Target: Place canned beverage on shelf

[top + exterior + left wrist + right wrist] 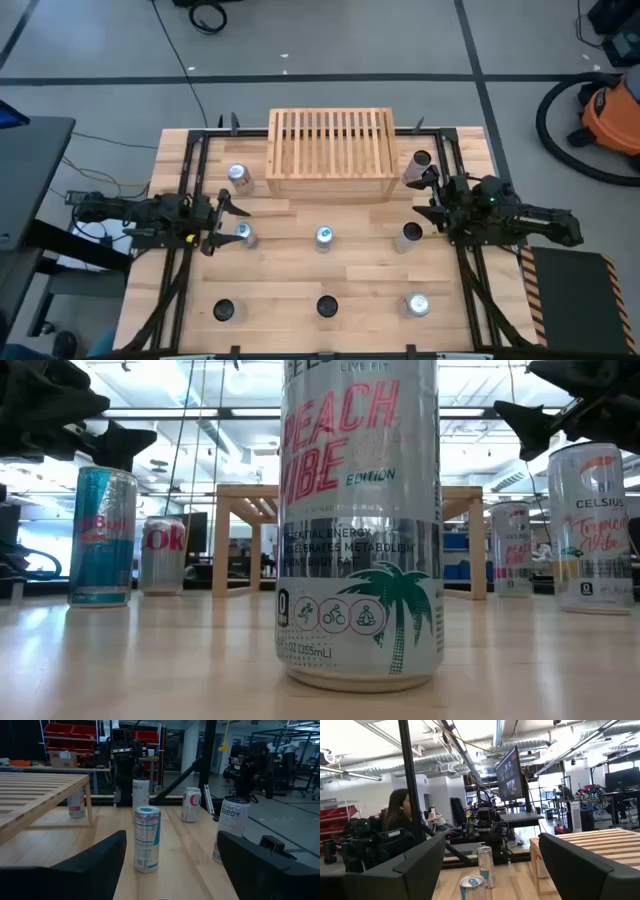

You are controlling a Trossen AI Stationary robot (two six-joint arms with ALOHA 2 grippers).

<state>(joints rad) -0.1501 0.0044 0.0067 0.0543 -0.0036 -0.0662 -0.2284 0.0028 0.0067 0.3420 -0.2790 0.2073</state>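
Note:
The shelf [330, 150] is a low slatted light-wood rack at the table's far middle. Several beverage cans stand upright on the tabletop. One silver can [243, 234] stands just below my left gripper [228, 222], which hovers open at the table's left. My right gripper [432, 197] hovers open at the table's right, between a can [418, 165] by the shelf's right end and another can [411, 234]. In the right wrist view a can top [472, 882] shows low between the fingers. In the low view both grippers [120, 440] [525, 420] are above can height.
More cans [238, 177] stand at the table's middle [323, 238], left of the shelf, and along the near edge [223, 311] [327, 306] [416, 304]. A black frame rail [190, 190] runs along each side of the table. A person sits beyond the table [400, 815].

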